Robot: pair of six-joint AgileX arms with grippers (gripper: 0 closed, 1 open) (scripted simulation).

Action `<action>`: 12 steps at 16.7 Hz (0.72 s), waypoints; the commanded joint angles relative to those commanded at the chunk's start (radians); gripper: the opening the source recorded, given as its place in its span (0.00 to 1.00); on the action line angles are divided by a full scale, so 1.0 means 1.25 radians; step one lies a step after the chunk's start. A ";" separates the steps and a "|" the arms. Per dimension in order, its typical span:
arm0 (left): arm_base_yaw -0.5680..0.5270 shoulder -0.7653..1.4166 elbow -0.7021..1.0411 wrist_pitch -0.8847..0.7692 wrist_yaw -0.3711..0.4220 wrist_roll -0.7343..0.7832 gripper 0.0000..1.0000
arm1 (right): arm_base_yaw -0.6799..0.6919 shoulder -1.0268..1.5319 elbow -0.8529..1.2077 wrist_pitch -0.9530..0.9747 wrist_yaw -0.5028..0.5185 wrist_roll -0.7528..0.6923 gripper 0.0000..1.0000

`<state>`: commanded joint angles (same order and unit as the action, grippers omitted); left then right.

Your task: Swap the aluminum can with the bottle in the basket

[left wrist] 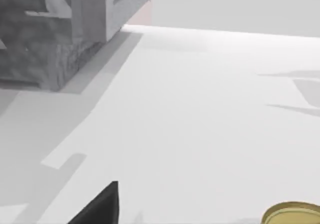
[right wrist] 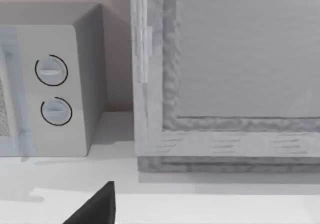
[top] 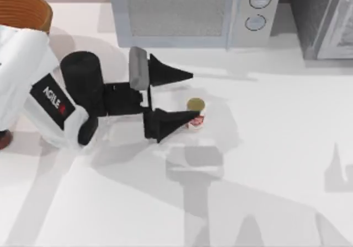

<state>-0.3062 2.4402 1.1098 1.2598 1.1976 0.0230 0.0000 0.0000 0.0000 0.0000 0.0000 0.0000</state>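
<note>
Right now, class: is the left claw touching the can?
Cannot tell. In the top view the open left claw brackets the can; its lower finger overlaps the can's label, so neither contact nor gap is plain.

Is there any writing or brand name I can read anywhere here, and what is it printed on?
"AGILEX", white letters on a black band of the left arm, top view.
The aluminum can between the open fingers of the left gripper has a red label; its print is too small to read.
The microwave has two round knobs and no readable markings.
</note>
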 joint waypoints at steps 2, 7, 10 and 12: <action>0.026 -0.092 -0.050 -0.064 -0.058 -0.001 1.00 | 0.000 0.000 0.000 0.000 0.000 0.000 1.00; 0.098 -0.464 -0.224 -0.279 -0.253 0.002 1.00 | 0.000 0.000 0.000 0.000 0.000 0.000 1.00; 0.140 -0.754 -0.348 -0.427 -0.390 0.003 1.00 | 0.000 0.000 0.000 0.000 0.000 0.000 1.00; 0.165 -0.958 -0.434 -0.526 -0.483 0.003 1.00 | 0.000 0.000 0.000 0.000 0.000 0.000 1.00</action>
<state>-0.1004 1.2427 0.5675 0.6018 0.5939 0.0265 0.0000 0.0000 0.0000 0.0000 0.0000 0.0000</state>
